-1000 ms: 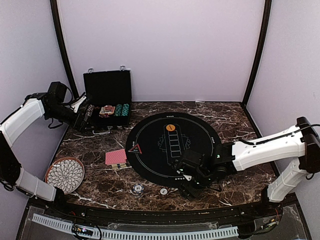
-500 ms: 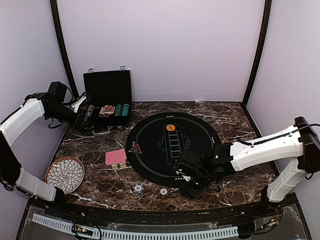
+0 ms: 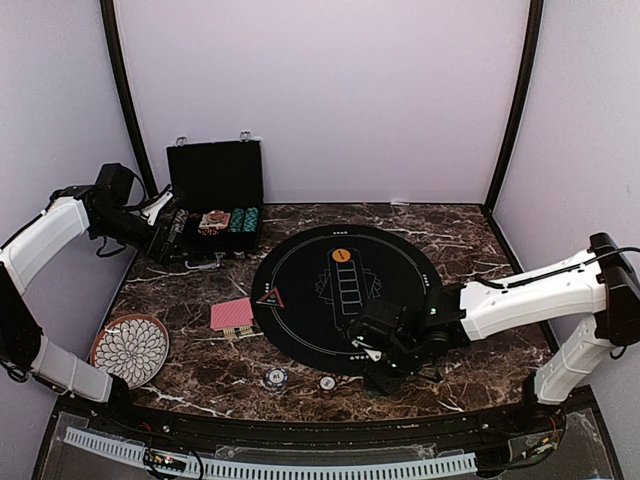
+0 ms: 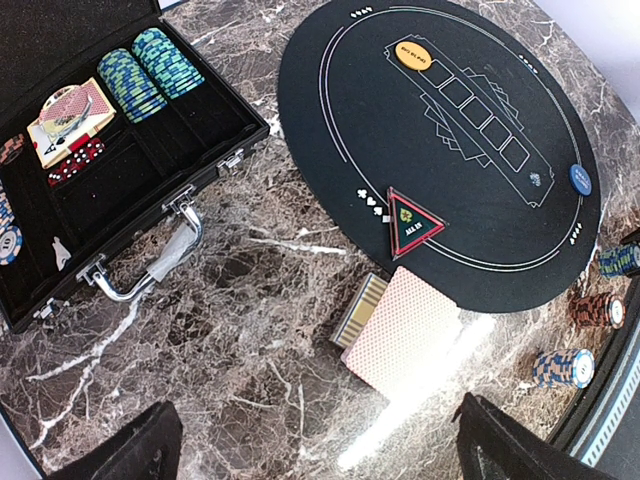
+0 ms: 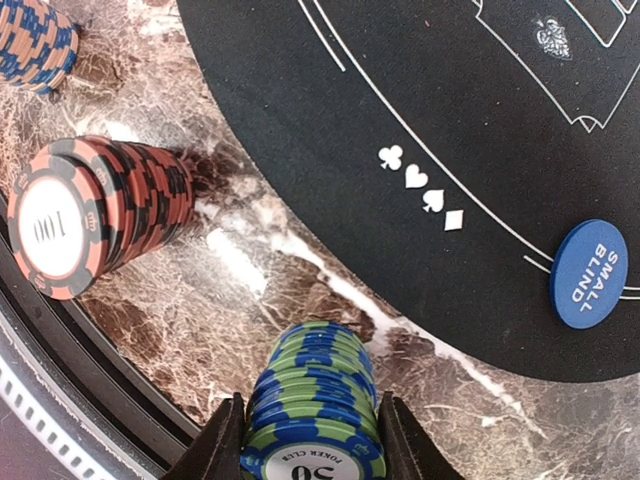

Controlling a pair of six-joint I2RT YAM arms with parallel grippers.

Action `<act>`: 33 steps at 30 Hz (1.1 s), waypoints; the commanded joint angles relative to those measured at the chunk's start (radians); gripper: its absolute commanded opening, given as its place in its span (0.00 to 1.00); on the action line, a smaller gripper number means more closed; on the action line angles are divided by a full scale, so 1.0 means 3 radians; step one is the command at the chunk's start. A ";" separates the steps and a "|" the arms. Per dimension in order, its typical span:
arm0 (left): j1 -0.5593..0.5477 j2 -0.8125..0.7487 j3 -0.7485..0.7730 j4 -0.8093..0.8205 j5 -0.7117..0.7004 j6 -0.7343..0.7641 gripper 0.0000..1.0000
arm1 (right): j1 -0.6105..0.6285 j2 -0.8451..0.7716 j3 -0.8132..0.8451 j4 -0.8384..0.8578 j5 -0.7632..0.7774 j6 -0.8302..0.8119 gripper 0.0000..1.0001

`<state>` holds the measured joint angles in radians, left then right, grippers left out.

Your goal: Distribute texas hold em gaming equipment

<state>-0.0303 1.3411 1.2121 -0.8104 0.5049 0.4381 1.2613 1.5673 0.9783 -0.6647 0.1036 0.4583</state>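
My right gripper (image 5: pixel 315 455) is shut on a blue-and-green poker chip stack (image 5: pixel 315 400) that stands on the marble just off the black round mat (image 5: pixel 400 100). A red chip stack (image 5: pixel 100 210) and an orange-blue stack (image 5: pixel 35 40) stand to its left. The blue small-blind button (image 5: pixel 590 273) lies at the mat's rim. The red-backed cards (image 4: pixel 400 325), the triangle marker (image 4: pixel 415 222) and the orange button (image 4: pixel 412 56) show in the left wrist view. My left gripper (image 4: pixel 320 450) hangs open above bare marble by the case.
The open black case (image 3: pixel 215 200) at the back left holds more chips (image 4: pixel 145 75), cards and dice. A flower-patterned plate (image 3: pixel 130 350) sits at the front left. Two chip stacks (image 3: pixel 275 378) stand near the front edge, left of my right gripper (image 3: pixel 385 375).
The right jaws have come together around the blue-green chip stack. The right arm has shifted slightly left. The left arm has not moved.
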 commanded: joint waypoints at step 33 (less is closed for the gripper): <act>-0.0043 -0.0146 0.0070 -0.0093 0.0073 0.0016 0.99 | -0.1862 0.1707 0.2452 0.0244 0.0145 -0.0673 0.09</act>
<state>-0.0334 1.3399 1.2121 -0.8104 0.5091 0.4385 0.7399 2.0109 1.6131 -0.6483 0.1509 0.2928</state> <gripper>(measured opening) 0.988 0.381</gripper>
